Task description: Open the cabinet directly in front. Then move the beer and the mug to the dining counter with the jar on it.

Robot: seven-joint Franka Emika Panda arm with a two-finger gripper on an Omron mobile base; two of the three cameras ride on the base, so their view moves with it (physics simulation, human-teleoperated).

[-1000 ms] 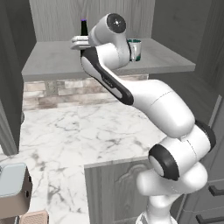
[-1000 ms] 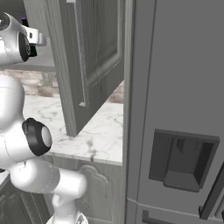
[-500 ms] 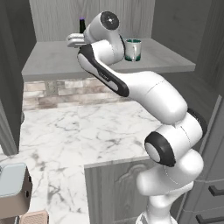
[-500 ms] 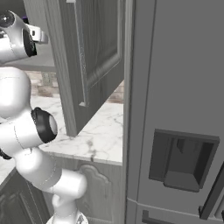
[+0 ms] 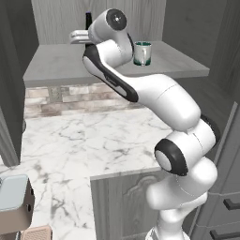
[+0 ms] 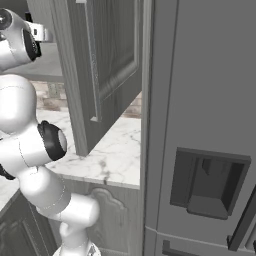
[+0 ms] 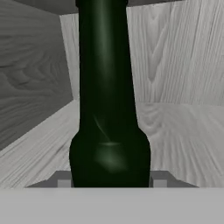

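Left base view. Cabinet: doors swung aside, interior shelf exposed. Arm reaches up into it; tool sits at the back left of the shelf, pale grey, pointing left. Beer: dark bottle held upright just behind and above the tool, close against the wrist. Mug: silvery with teal inside, upright on the same shelf, well to the right of the tool, on the far side of the wrist housing. Marble tabletop with brick backsplash lies below the tool.

Right base view. Open cabinet door stands edge-on beside the arm; the tool shows at the upper left, behind the wrist, over the shelf.

Hand view. Beer directly ahead of the tool, very close, upright, lifted off the wood-grain cabinet floor, its body sitting between the two finger tips. Jaws stand either side of the bottle and hold it.
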